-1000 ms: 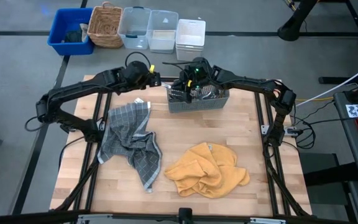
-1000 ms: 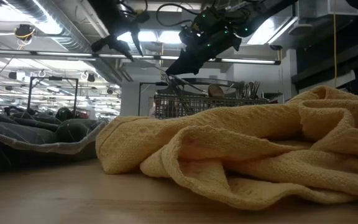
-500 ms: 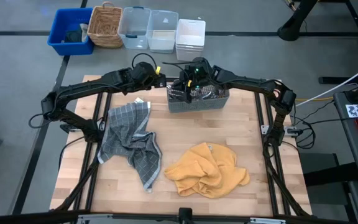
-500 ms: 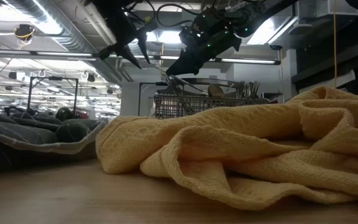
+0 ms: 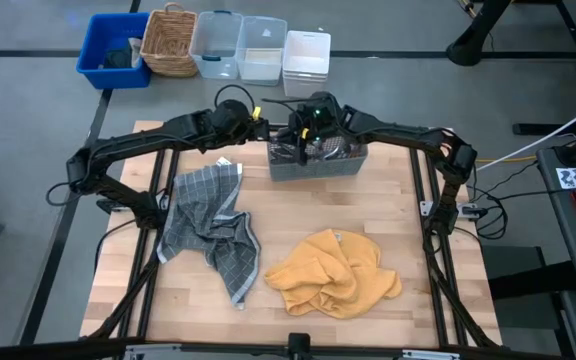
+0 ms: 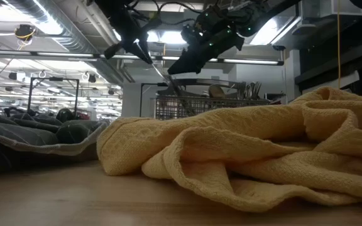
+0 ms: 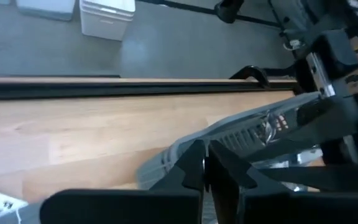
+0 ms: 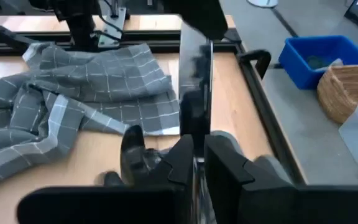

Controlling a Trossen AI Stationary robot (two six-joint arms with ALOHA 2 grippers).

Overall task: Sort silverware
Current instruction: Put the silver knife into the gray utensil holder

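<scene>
Overhead, both dark arms meet at the far edge of the pale wooden table (image 5: 388, 230), above the grey mesh metal caddy (image 5: 318, 162) that stands there with the shiny silver-coloured forks, spoons and knives (image 6: 247, 91) upright inside it, their handles poking above the rim in the low view; the left gripper (image 5: 260, 124) hangs just beside the caddy's left end, its two dark fingers (image 7: 194, 165) closed on the upper end of a slim silver piece that the right gripper also holds; the right gripper (image 8: 199, 160) is over the caddy's left part, its fingers clamped on a flat shiny metal blade-like piece of silverware (image 8: 194, 87) that stands up between them, and in the low view the slim silver piece slants down from the left gripper toward the caddy; a rounded spoon bowl (image 8: 132, 144) shows just beside those fingers; a crumpled grey checked cloth (image 5: 208, 225) lies on the table's left half, well apart from the caddy; a bunched mustard-yellow waffle-weave towel (image 5: 333, 272) lies nearer the front, right of the grey cloth; beyond the table a blue plastic bin (image 5: 113, 48), a woven wicker basket (image 5: 170, 40) and pale plastic tubs (image 5: 263, 50) stand in a row on the floor.
</scene>
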